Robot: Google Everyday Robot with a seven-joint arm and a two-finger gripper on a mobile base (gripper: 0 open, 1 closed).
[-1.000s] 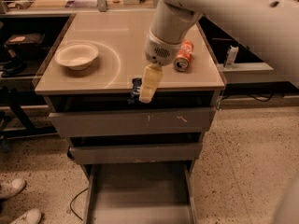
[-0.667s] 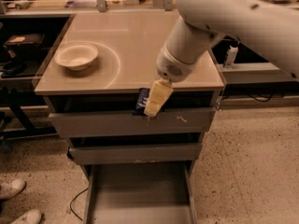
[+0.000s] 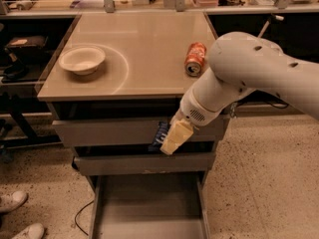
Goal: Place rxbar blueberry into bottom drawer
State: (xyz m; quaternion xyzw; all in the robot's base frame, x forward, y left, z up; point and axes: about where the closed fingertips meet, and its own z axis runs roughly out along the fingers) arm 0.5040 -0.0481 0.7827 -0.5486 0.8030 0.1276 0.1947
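Cream end effector point(image 3: 173, 139) clamps rxbar blueberry point(image 3: 159, 135) above drawer point(image 3: 149, 210).

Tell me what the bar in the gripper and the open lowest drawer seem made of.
The rxbar blueberry, held by the gripper before the upper drawers, looks like thin plastic film, dark navy with pale print. The bottom drawer is probably sheet metal: grey, matte, thin walls.

My arm point(image 3: 259, 68): bulky white rounded shells, few dark holes; dotted vent on wrist point(image 3: 198, 114). End effector point(image 3: 164, 144) pale yellow, blocky, below bench point(image 3: 149, 39) front edge.
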